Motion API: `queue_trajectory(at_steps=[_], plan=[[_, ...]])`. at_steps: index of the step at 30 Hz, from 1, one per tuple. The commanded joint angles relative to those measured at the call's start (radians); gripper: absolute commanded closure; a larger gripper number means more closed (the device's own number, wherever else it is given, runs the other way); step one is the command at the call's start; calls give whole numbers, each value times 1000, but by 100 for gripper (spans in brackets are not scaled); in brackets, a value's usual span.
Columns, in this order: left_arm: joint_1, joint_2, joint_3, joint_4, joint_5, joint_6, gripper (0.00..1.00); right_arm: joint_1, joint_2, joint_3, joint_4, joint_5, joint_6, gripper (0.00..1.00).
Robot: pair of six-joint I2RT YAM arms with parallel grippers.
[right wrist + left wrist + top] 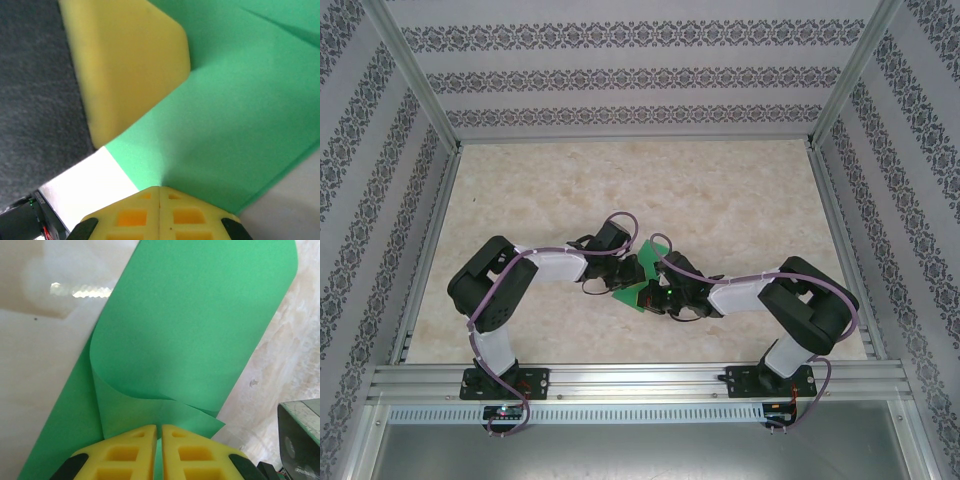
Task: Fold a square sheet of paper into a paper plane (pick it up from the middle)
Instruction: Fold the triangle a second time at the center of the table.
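Observation:
The square sheet of paper [655, 249], bright green, lies between both grippers on the middle of the table. In the left wrist view the sheet [200, 325] is bent over on itself, one flap curling down to my left gripper [160, 427]. Its yellow fingers stand almost together, with green showing in the thin slit between them. My right gripper [160, 189] is shut on the sheet's [240, 115] edge, and the paper puckers at its tips. A left finger [130, 65] lies against the sheet there. From above, the left gripper [636, 272] and right gripper [662, 287] nearly touch. The paper plane is not yet finished.
The marbled tabletop [720, 190] stretches free behind and beside the arms. Patterned walls and metal posts enclose it. An aluminium rail [640, 380] carries the arm bases at the near edge. The right arm's dark body [300, 440] sits close by the left gripper.

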State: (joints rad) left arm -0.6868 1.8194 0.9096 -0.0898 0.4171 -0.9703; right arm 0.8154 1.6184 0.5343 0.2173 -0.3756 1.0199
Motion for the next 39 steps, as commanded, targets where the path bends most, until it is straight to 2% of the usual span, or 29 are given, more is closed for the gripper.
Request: queue_trajectory(at_steps=[1, 23, 39], plan=[[42, -6, -6, -32, -50, 31, 86, -13, 16, -33, -174, 23, -39, 100], [139, 72, 71, -44, -36, 77, 86, -28, 37, -6, -242, -12, -96, 100], [211, 52, 110, -101, -35, 140, 85, -33, 52, 26, -266, -26, -138, 100]])
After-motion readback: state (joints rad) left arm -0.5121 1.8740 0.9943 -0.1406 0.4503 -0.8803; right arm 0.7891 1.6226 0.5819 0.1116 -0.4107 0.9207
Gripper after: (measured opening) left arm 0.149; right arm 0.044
